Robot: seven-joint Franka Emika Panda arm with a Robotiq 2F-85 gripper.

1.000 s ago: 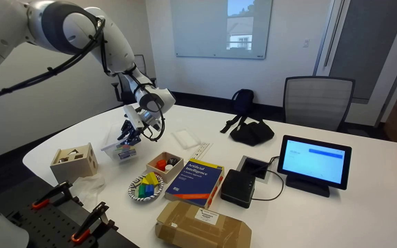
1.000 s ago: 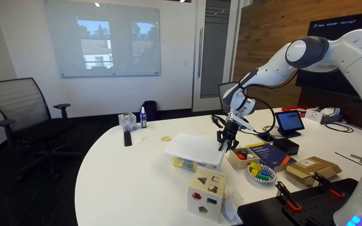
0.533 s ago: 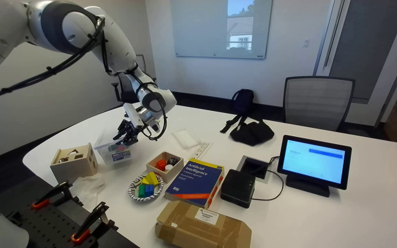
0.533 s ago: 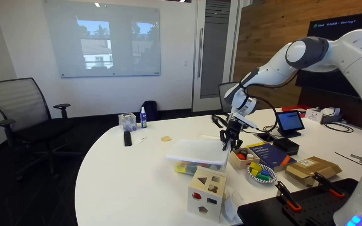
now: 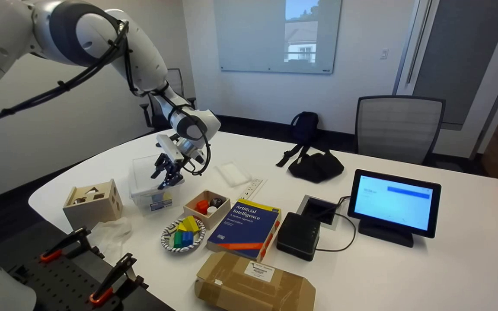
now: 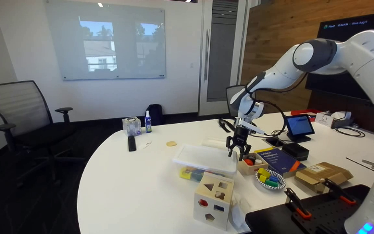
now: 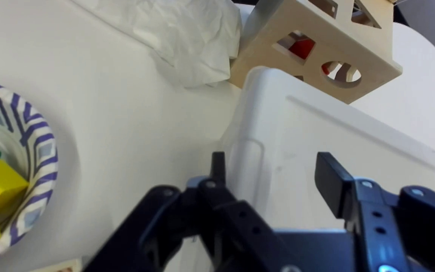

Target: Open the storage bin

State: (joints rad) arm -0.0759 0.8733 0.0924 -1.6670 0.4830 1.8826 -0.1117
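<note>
Storage bin point(image 5: 146, 204) stands with its lid point(image 6: 203, 157) on, just beside the wooden cube point(image 6: 213, 199); the hand point(image 6: 235, 157), fingers point(image 7: 330, 185) spread, straddles the lid edge leading away from the cube, so the step looks like freeing the lid, calling next for a pinch and lift.

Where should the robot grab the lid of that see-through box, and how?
I'd grip the lid by its short edge facing the patterned bowl, coming from above. The top is flat, with little to pinch, but that edge seems to stick out past the box. The open gripper hangs over that end.
</note>
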